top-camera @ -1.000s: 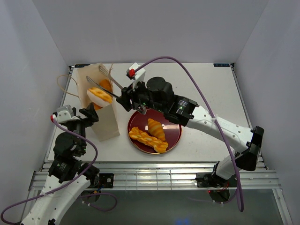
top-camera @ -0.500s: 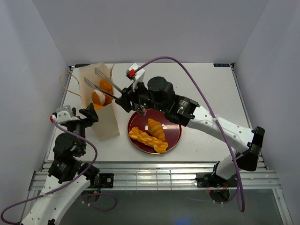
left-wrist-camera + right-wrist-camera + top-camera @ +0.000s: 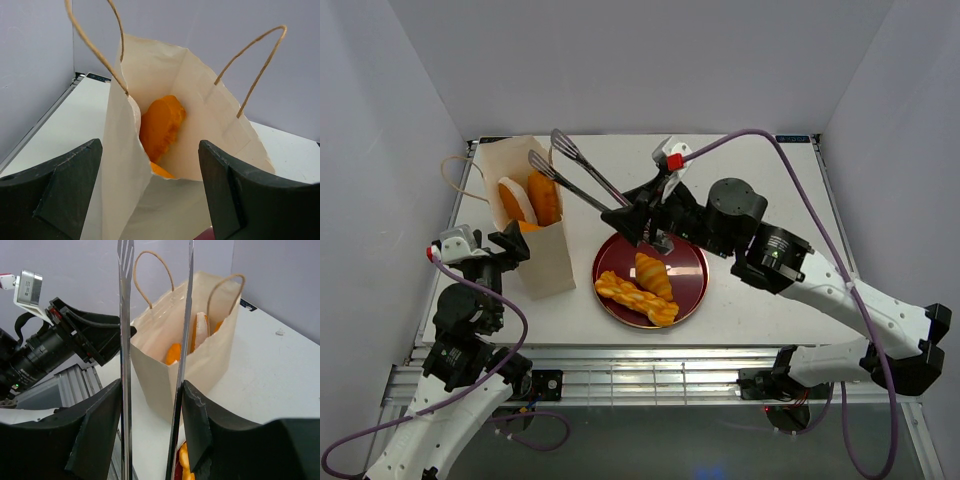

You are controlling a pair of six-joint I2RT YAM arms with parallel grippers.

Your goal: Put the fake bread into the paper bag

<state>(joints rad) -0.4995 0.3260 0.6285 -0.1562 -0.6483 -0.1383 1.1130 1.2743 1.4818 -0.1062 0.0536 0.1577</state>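
The paper bag (image 3: 545, 262) stands upright at the left with three fake breads (image 3: 542, 197) inside, one showing a white side (image 3: 512, 200). A croissant (image 3: 653, 275) and a braid (image 3: 635, 298) lie on the dark red plate (image 3: 692, 268). My right gripper (image 3: 638, 218) is shut on metal tongs (image 3: 582, 180), whose spread, empty tips hang just right of the bag's mouth. The right wrist view shows the tongs (image 3: 125, 340) in front of the bag (image 3: 200, 365). My left gripper (image 3: 510, 247) is open at the bag's near left edge; its view shows bread (image 3: 161, 125) in the bag (image 3: 210, 120).
One of the bag's string handles (image 3: 455, 180) hangs toward the table's left edge. White walls close in the table on three sides. The right arm (image 3: 790, 265) stretches over the plate's right side. The metal rail (image 3: 640, 375) runs along the near edge.
The tongs held a white-sided bun above the bag, lowered it in and let it go. The right arm has since pulled back to the right with the tongs empty. The left arm has not moved.
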